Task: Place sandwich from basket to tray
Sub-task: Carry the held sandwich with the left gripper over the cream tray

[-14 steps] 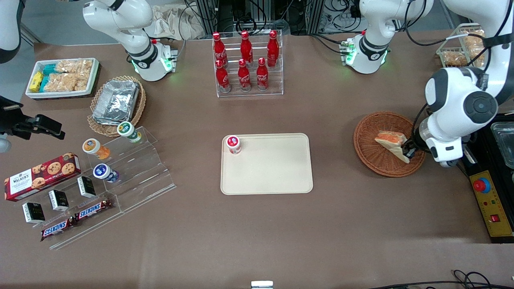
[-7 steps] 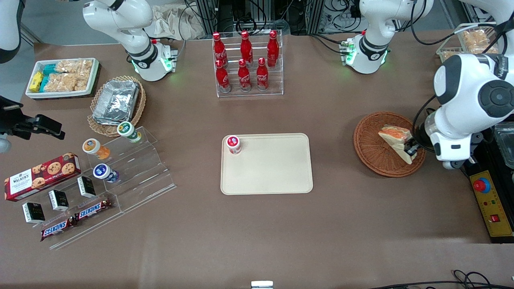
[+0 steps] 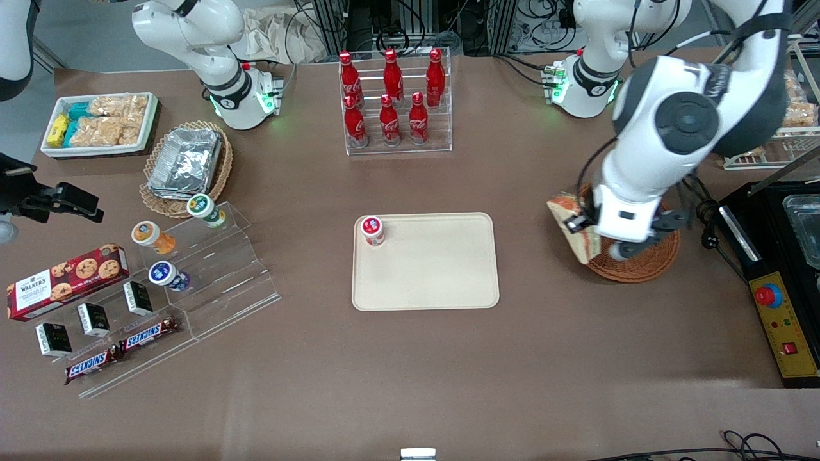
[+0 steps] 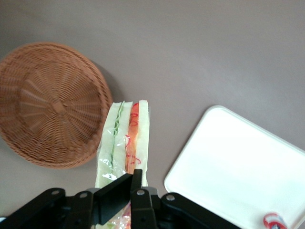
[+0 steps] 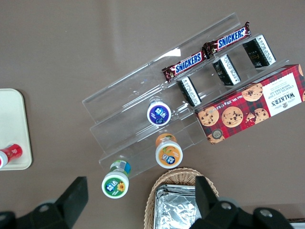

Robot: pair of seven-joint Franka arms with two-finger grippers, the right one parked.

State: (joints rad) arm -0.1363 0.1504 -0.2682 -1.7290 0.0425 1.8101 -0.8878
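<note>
My left gripper (image 3: 578,225) is shut on the sandwich (image 3: 564,212), a wrapped wedge of white bread with orange-red and green filling. It hangs in the air over the basket's rim on the tray's side. In the left wrist view the sandwich (image 4: 125,138) sticks out from the black fingers (image 4: 137,183), above bare table between the reddish-brown wicker basket (image 4: 50,105) and the cream tray (image 4: 238,162). The basket (image 3: 640,266) holds nothing that I can see, and the arm covers much of it. The tray (image 3: 435,269) lies at the table's middle.
A small red-lidded jar (image 3: 372,229) stands in one tray corner. A rack of red bottles (image 3: 394,102) stands farther from the front camera. A control box with a red button (image 3: 781,320) sits at the working arm's end. A clear stepped stand with snacks (image 3: 205,269) is toward the parked arm's end.
The gripper has lifted the sandwich out of the basket and carried it across the basket toward the tray. The arm has swung over the basket.
</note>
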